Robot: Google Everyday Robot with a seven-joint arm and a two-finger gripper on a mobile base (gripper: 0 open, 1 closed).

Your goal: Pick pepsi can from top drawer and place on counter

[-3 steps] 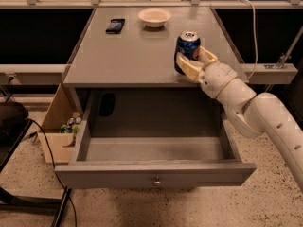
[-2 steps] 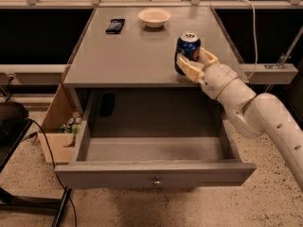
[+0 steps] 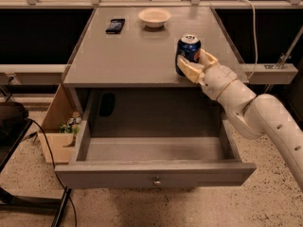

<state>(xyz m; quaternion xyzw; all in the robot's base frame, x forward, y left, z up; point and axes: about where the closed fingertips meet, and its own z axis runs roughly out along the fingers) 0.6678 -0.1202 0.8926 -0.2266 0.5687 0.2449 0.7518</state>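
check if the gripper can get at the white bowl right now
Likely not yet: the gripper is shut on the pepsi can near the counter's front right. Once released, the can stands between it and the white bowl.

- A pale speckled floor (image 3: 270,207) spreads below.
- Dark panels (image 3: 38,32) line the back under a pale rail (image 3: 142,4).
- An open wooden box (image 3: 56,126) stands at the left, crossed by a black cable (image 3: 47,150).
- The gripper (image 3: 193,63) clasps the pepsi can (image 3: 188,46) at the counter (image 3: 132,56)'s right front.
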